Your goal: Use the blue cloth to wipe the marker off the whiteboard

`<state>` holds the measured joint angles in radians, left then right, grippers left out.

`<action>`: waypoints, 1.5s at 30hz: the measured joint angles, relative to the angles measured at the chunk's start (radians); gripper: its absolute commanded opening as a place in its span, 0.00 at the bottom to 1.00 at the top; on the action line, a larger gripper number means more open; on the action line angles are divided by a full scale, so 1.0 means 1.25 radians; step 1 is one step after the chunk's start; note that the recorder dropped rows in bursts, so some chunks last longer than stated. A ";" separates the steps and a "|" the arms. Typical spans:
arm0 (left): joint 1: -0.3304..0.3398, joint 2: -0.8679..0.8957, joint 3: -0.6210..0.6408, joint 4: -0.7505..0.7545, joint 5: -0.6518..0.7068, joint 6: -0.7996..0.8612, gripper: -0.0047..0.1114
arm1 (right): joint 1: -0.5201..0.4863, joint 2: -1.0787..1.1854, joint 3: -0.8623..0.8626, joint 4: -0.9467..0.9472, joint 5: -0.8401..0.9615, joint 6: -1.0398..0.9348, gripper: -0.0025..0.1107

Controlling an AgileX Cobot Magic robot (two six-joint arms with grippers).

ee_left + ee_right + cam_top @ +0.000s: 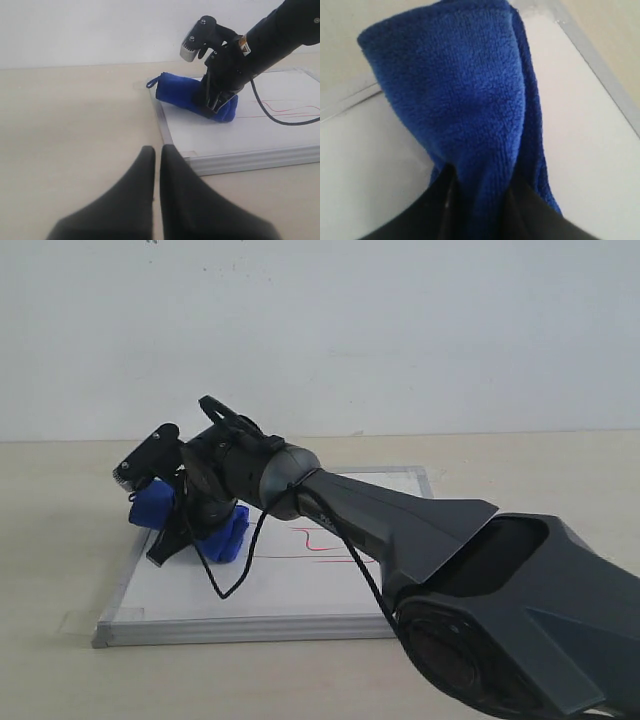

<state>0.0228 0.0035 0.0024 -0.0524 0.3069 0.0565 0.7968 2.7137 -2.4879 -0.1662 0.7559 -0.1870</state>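
The whiteboard [290, 590] lies flat on the table, with the red marker [322, 540] lines near its middle. My right gripper [190, 535] reaches across to the board's left side and is shut on the blue cloth [225, 535], which rests on the board and overhangs its left edge. In the right wrist view the blue cloth [470, 100] fills the space between the jaws of the right gripper [480, 185], over the whiteboard [585, 150]. The left gripper [157, 149] is shut and empty above the table, short of a corner of the whiteboard [240, 135]. From there I see the blue cloth [180, 92] and the marker [285, 107] lines beyond it.
A black cable [235, 580] hangs from the right arm over the board. Clear tape [85, 620] holds the board's near left corner to the beige table [60, 540]. A white wall [400, 330] stands behind.
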 measured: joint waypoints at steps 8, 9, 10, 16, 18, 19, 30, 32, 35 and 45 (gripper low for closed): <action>0.000 0.000 0.000 0.000 0.000 0.000 0.07 | -0.004 0.002 0.000 -0.053 -0.024 0.023 0.02; 0.000 0.000 0.000 0.000 0.000 0.000 0.07 | -0.008 0.003 0.000 -0.071 -0.024 0.047 0.02; 0.000 0.000 0.000 0.000 0.000 0.000 0.07 | -0.014 0.003 0.000 -0.089 -0.024 0.069 0.02; 0.000 0.000 0.000 0.000 0.000 0.000 0.07 | -0.047 0.006 0.000 -0.103 -0.007 0.134 0.02; 0.000 0.000 0.000 0.000 0.000 0.000 0.07 | -0.047 0.006 0.000 -0.076 -0.018 0.131 0.02; 0.000 0.000 0.000 0.000 0.000 0.000 0.07 | -0.047 0.006 0.000 -0.065 -0.028 0.119 0.02; 0.000 0.000 0.000 0.000 0.000 0.000 0.07 | -0.012 0.007 0.000 -0.238 0.035 0.264 0.02; 0.000 0.000 0.000 0.000 0.000 0.000 0.07 | -0.012 0.007 0.000 -0.261 0.045 0.296 0.02; 0.000 0.000 0.000 0.000 0.000 0.000 0.07 | -0.014 0.007 0.000 -0.233 -0.005 0.280 0.02; 0.000 0.000 0.000 0.000 0.000 0.000 0.07 | -0.015 0.007 0.000 0.013 -0.118 -0.006 0.02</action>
<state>0.0228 0.0035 0.0024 -0.0524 0.3069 0.0565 0.7776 2.7221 -2.4879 -0.1501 0.6079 -0.1950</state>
